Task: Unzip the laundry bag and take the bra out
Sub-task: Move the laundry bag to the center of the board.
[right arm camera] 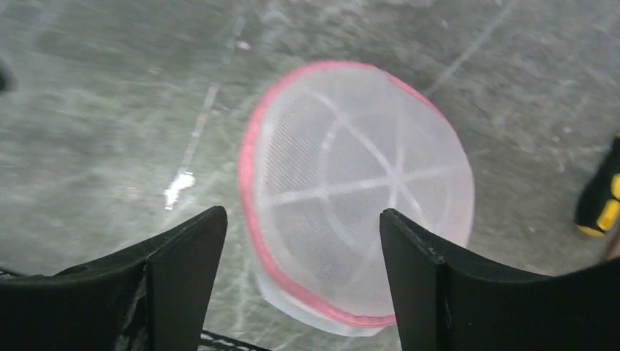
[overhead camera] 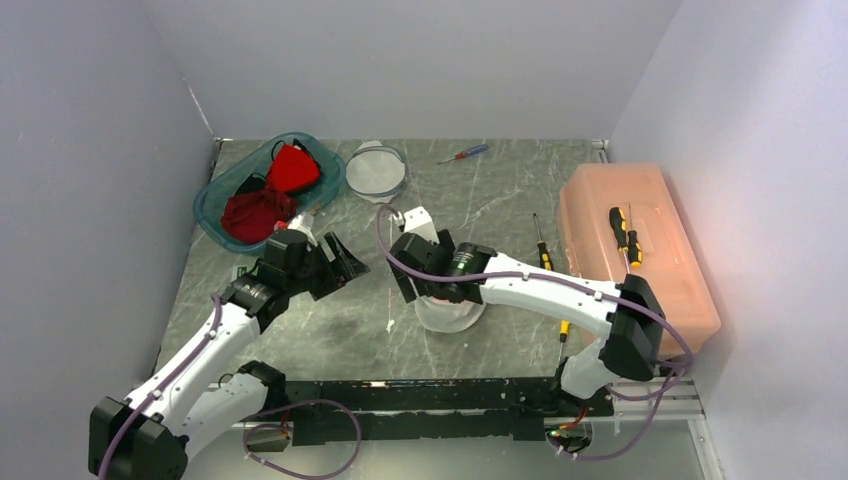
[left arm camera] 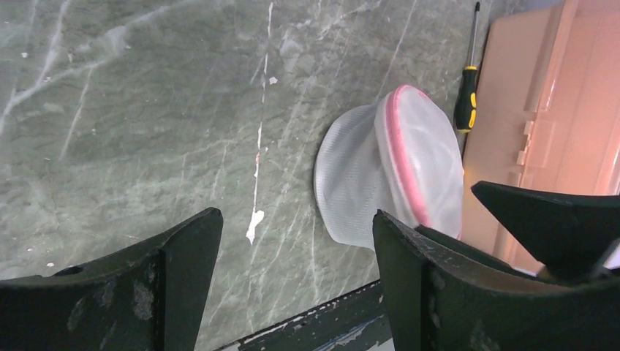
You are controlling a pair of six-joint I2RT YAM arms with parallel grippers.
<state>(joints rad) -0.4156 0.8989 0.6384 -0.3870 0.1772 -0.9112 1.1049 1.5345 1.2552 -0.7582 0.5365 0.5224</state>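
on the grey table (overhead camera: 480,200), the spread right claw (right arm camera: 301,216) half hides the laundry bag (overhead camera: 452,318); left claw (left arm camera: 296,218) also spread.

bare table (overhead camera: 345,335) left of laundry bag (right arm camera: 358,190), screwdriver (left arm camera: 466,106) and toolbox (overhead camera: 680,260) at right

- Bag (overhead camera: 450,318): the top view shows only its near rim; the rest lies under the right arm (overhead camera: 540,285).
- The right wrist view is blurred. The bag's mesh and pink rim are smeared, no zipper pull can be made out, and its contents cannot be told.
- Screwdriver (right arm camera: 601,197): cut off by that view's right edge.
- In the left wrist view, the right finger hides the bag's near corner, and the box (left arm camera: 563,95) runs off the right edge.
- Red cloth (overhead camera: 258,212): too small to tell which garment.
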